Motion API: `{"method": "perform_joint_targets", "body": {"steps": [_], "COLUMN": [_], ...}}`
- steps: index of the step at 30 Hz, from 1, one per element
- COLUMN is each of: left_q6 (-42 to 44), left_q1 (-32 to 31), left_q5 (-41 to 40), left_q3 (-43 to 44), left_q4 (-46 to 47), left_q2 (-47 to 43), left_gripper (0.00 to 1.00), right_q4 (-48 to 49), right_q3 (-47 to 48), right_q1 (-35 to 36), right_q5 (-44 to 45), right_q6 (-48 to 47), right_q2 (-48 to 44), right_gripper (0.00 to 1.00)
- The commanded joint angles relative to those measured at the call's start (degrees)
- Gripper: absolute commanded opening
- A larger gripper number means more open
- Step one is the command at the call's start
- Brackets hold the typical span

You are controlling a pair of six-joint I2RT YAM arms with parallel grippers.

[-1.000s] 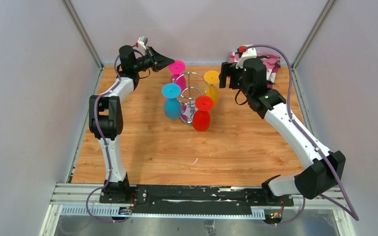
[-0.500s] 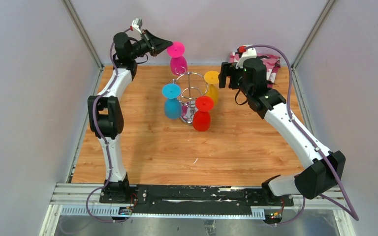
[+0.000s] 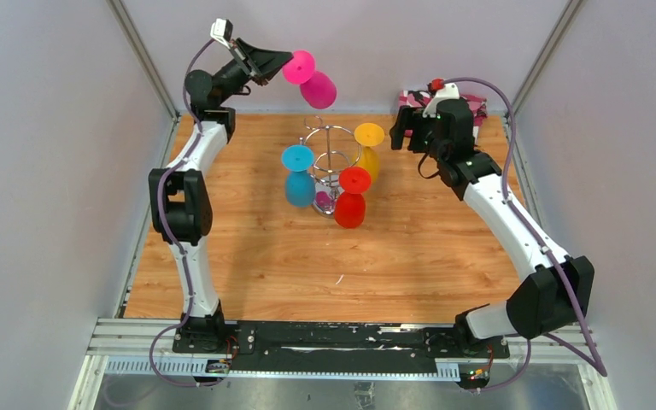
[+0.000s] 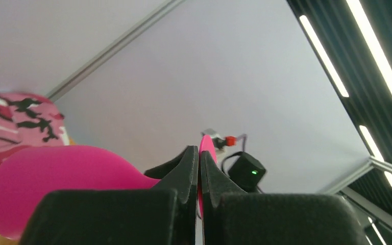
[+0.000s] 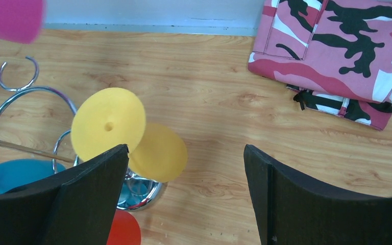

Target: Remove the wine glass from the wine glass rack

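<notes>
My left end effector (image 3: 289, 61) is clamped on the pink glass (image 3: 312, 79) by its foot. The rack (image 3: 330, 158) sits well below, so the hooks are cleared. My right end effector (image 5: 186, 149) gapes wide, empty.

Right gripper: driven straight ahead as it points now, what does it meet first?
Probably the yellow wine glass, hanging on the wine glass rack just ahead of the open right gripper, left of centre; depth is unclear.
</notes>
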Motion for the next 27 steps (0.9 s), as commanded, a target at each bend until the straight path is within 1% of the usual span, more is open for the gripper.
{"method": "perform_joint_targets", "body": {"steps": [1,4,8,9,13,15,18,21,23,25,26,27], "left_q6": [-4.9,-5.2,-11.6,-10.6,-0.7,3.4,7.9,11.8,11.5,11.1,11.0,10.8], "left_q1": [0.4,0.3,-1.4,-2.2,-7.1,-9.3,-10.8,-10.8,-10.8,-10.8,-10.8,-10.8], "left_q5": [-1.6,-2.0,-2.4,-1.8,1.3,2.5,4.0,4.0,4.2,4.3,4.4,4.4], "left_q3": [-3.2,-5.6,-7.8,-9.1,-17.2,-20.9,-27.0,-31.2,-31.6,-31.4,-31.4,-31.3], "left_q4": [16.0,20.1,32.0,32.6,32.4,32.3,32.7,32.7,32.7,32.7,32.8,32.7], "left_q2": [-8.6,-11.5,-14.9,-16.8,-26.0,-30.0,-35.4,-39.2,-39.9,-40.2,-40.2,-40.4], "left_gripper": [0.0,0.0,0.0,0.0,0.0,0.0,0.0,0.0,0.0,0.0,0.0,0.0], "right_q4": [4.0,7.1,12.7,14.8,22.8,29.4,43.2,61.5,77.6,97.1,99.3,99.5], "right_q3": [-3.0,-4.5,-6.7,-7.2,-9.0,-10.2,-12.8,-14.8,-15.9,-15.2,-13.7,-12.2], "right_q1": [-5.0,-6.9,-8.7,-9.1,-11.2,-12.3,-13.5,-13.8,-14.0,-14.0,-13.7,-13.0], "right_q5": [-9.4,-14.5,-22.2,-24.3,-36.6,-43.0,-53.0,-59.5,-61.6,-61.7,-62.1,-62.8], "right_q6": [3.8,3.9,4.4,5.0,9.1,13.2,22.1,34.5,46.0,60.3,64.4,65.5], "right_q2": [-0.4,-1.4,-3.7,-4.3,-6.1,-6.9,-7.2,-5.8,-2.8,1.8,3.5,4.9], "right_gripper": [0.89,0.89,0.9,0.9,0.91,0.91,0.91,0.9,0.9,0.9,0.9,0.89]}}
